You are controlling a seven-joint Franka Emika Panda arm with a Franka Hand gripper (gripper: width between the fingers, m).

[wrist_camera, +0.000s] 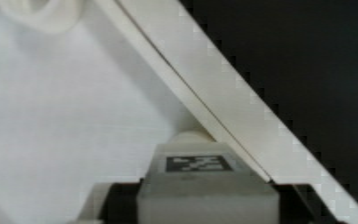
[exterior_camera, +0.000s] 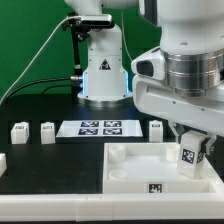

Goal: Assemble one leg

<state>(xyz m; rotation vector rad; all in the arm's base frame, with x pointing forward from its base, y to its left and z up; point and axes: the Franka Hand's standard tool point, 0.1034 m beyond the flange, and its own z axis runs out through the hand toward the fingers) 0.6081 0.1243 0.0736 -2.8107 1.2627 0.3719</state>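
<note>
My gripper [exterior_camera: 192, 156] is shut on a leg [exterior_camera: 189, 155], a small white block with a black-and-white tag on its face. I hold it upright at the exterior view's right, just above the large white tray-like piece [exterior_camera: 130, 170] near its right rim. In the wrist view the leg [wrist_camera: 201, 170] fills the space between my dark fingers [wrist_camera: 126, 198], with the tray's flat white surface [wrist_camera: 69, 110] and its raised rim [wrist_camera: 202, 90] behind it. Three more legs [exterior_camera: 18, 131] [exterior_camera: 47, 130] [exterior_camera: 156, 128] stand on the black table.
The marker board [exterior_camera: 98, 128] lies flat at the middle of the table behind the tray. The robot base [exterior_camera: 103, 70] stands behind it, with a black cable running to the exterior view's left. A white piece [exterior_camera: 3, 160] shows at the left edge.
</note>
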